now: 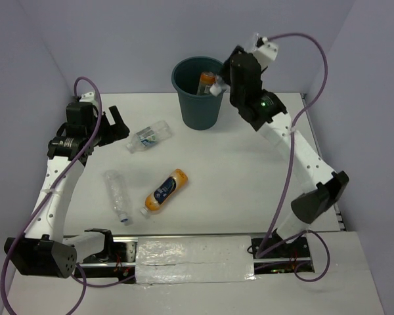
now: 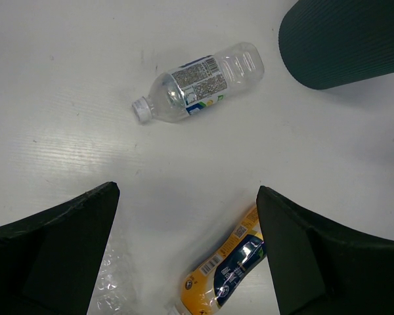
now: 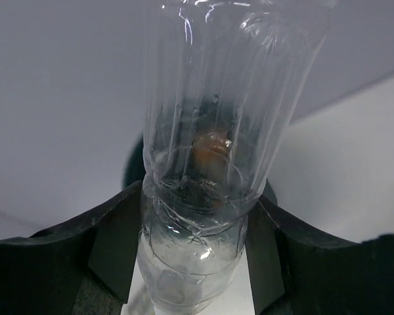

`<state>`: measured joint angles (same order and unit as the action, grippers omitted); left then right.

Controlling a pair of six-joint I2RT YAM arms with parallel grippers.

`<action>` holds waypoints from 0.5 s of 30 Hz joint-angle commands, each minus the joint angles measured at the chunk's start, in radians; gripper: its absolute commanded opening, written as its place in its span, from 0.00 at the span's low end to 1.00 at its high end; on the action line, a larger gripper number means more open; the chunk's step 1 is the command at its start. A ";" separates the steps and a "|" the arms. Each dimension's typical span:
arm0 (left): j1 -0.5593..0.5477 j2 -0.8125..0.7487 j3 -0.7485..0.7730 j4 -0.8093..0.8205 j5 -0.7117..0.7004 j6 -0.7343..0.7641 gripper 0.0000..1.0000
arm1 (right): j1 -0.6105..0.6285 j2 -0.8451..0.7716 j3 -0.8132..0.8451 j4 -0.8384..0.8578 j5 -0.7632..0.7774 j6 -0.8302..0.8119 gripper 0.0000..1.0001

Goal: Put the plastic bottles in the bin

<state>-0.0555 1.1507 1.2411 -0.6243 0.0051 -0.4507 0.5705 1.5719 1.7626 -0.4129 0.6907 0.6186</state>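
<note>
Right gripper [image 3: 196, 252]: fingers pinching the held bottle [image 3: 210, 131], which sticks out past the fingertips. Bin [image 1: 197, 108] dark just beyond them. Judgement: centre the bottle over the bin mouth, then spread the fingers fully so it drops clean. Left gripper [image 2: 184, 252]: fingers spread, nothing between them. Labelled bottle [image 2: 197, 88] lies ahead of them.

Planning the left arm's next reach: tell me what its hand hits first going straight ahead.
Probably the white table just short of the clear labelled bottle; depth is unclear, so it could be the bottle itself.
</note>
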 commanded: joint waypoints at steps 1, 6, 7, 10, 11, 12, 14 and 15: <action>0.000 0.007 0.006 0.031 0.001 -0.008 0.99 | -0.006 0.182 0.208 0.060 0.150 -0.204 0.46; 0.000 0.017 0.021 0.023 -0.001 -0.008 0.99 | -0.006 0.419 0.570 0.163 0.178 -0.359 0.48; -0.001 0.017 0.021 0.021 -0.001 -0.009 0.99 | -0.006 0.457 0.619 0.178 0.175 -0.378 0.48; 0.000 0.018 0.026 0.012 -0.001 -0.008 0.99 | -0.006 0.575 0.736 0.220 0.141 -0.411 0.48; 0.000 0.020 0.027 0.009 -0.001 -0.006 0.99 | -0.004 0.588 0.727 0.235 0.130 -0.415 0.48; -0.001 0.017 0.023 0.009 -0.001 -0.005 1.00 | -0.006 0.600 0.716 0.259 0.116 -0.410 0.48; -0.001 0.017 0.017 0.005 -0.001 -0.011 0.99 | -0.003 0.608 0.675 0.273 0.092 -0.399 0.51; 0.000 0.015 0.009 0.005 -0.001 -0.013 0.99 | -0.006 0.620 0.673 0.257 0.078 -0.379 0.53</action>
<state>-0.0555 1.1713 1.2411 -0.6292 0.0048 -0.4511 0.5648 2.2044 2.4264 -0.2287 0.7925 0.2584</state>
